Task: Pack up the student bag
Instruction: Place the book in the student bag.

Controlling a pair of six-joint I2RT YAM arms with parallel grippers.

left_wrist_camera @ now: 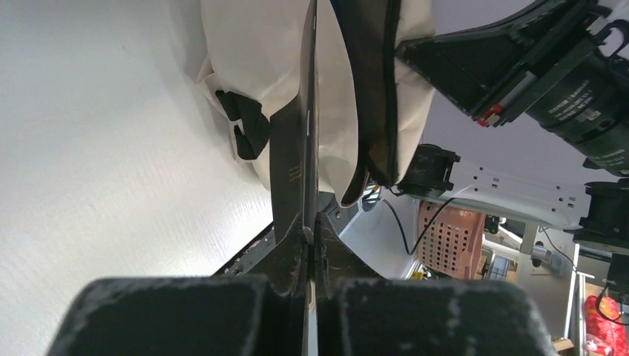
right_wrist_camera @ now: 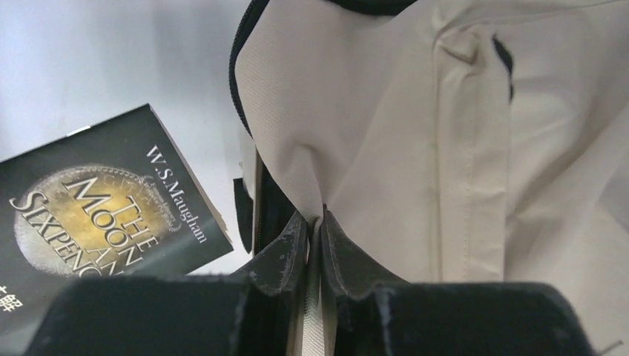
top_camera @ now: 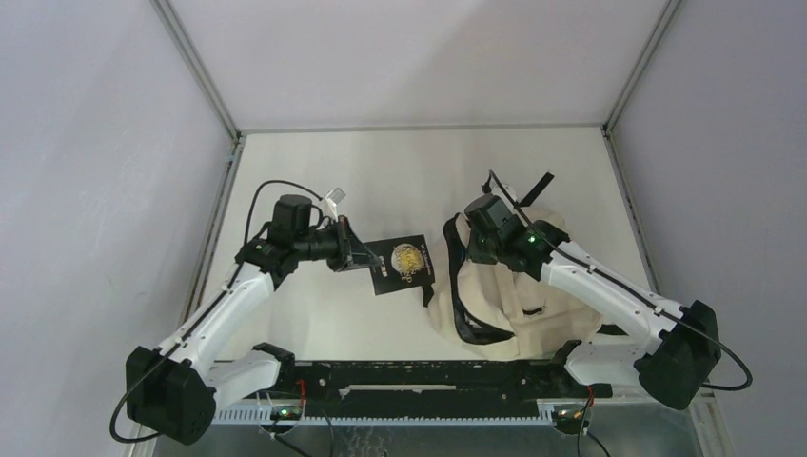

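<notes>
The right claw pinches a fold of the cream student bag between its 2 fingers, while to the left a black book, The Moon and Sixpence, is held by the left claw just beside the bag above the white surface.

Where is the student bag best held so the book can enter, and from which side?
Probably the student bag's thin rim by the black zipper, where the right gripper pinches it, coming over its body: the side facing the book is free.

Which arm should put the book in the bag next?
Left. The left gripper is shut on the book, which points toward the bag. The right gripper is pinching the bag's fabric, probably holding it open, so it is busy.
</notes>
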